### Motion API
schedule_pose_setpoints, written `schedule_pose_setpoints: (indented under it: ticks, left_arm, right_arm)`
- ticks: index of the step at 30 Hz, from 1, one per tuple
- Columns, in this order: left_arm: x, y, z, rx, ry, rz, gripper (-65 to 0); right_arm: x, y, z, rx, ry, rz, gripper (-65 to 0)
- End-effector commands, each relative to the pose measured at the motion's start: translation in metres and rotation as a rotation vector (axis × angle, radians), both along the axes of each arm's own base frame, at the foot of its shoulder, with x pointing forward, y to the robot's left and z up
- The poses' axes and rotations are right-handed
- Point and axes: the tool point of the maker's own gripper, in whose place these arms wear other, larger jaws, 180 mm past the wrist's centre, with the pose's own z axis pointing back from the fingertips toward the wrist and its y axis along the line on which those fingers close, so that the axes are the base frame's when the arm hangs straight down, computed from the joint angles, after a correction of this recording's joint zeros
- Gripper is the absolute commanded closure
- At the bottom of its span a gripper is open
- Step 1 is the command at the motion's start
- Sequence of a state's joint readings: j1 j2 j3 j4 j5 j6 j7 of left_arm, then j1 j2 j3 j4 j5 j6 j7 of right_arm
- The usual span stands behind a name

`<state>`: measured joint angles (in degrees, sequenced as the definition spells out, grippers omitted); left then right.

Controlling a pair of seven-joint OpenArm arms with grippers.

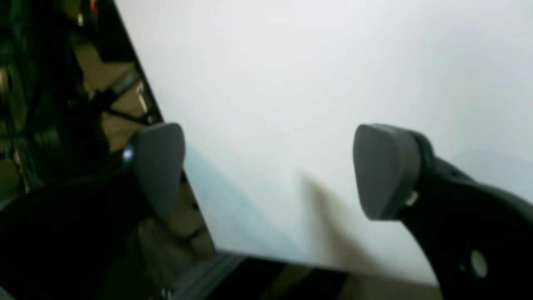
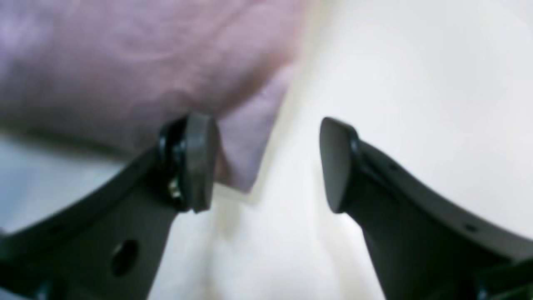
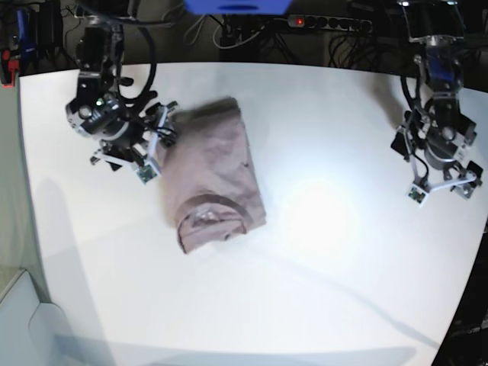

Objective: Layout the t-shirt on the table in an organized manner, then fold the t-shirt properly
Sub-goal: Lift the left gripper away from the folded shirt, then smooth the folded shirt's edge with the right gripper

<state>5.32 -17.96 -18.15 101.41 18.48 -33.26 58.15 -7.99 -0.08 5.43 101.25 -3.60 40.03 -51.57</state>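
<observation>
The mauve-pink t-shirt (image 3: 213, 171) lies folded into a narrow bundle on the white table (image 3: 328, 267), left of centre, with its collar at the near end. My right gripper (image 3: 156, 141) is open at the shirt's far left edge. In the right wrist view the shirt (image 2: 125, 62) fills the upper left, and one of its corners hangs just beside the left pad (image 2: 202, 162) of the open right gripper (image 2: 266, 164). My left gripper (image 3: 444, 187) is open and empty over bare table at the right, far from the shirt. It also shows in the left wrist view (image 1: 272, 168).
The left wrist view shows a corner of the table (image 1: 291, 62), with its edge running just behind the left pad (image 1: 160, 166) and dark clutter beyond. Cables and a power strip (image 3: 328, 23) lie behind the table's far edge.
</observation>
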Motion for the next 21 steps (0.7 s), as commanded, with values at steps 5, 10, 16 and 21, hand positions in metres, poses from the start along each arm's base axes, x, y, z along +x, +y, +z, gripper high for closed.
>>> schedule_pose_setpoints:
  ticks: [5, 10, 16, 21]
  left_arm:
    - [-0.001, 0.007, 0.008, 0.019, -0.02, 0.009, -62.5]
    - [-0.006, 0.006, 0.009, 0.026, -0.02, 0.001, -62.5]
    - [-0.007, 0.003, 0.015, 0.03, -0.036, -0.009, -62.5]
    - [-0.018, -0.001, 0.012, 0.035, -0.022, -0.021, -62.5]
  right_arm:
    - [-0.009, 0.028, 0.002, 0.057, -0.005, 0.042, -35.4]
    - [-0.001, 0.019, 0.024, 0.041, -0.074, 0.02, -35.4]
    - [0.018, 0.009, 0.073, 0.014, -0.225, -0.003, -35.3]
    - [0.053, 0.021, 0.091, 0.055, -0.288, -0.008, -23.1]
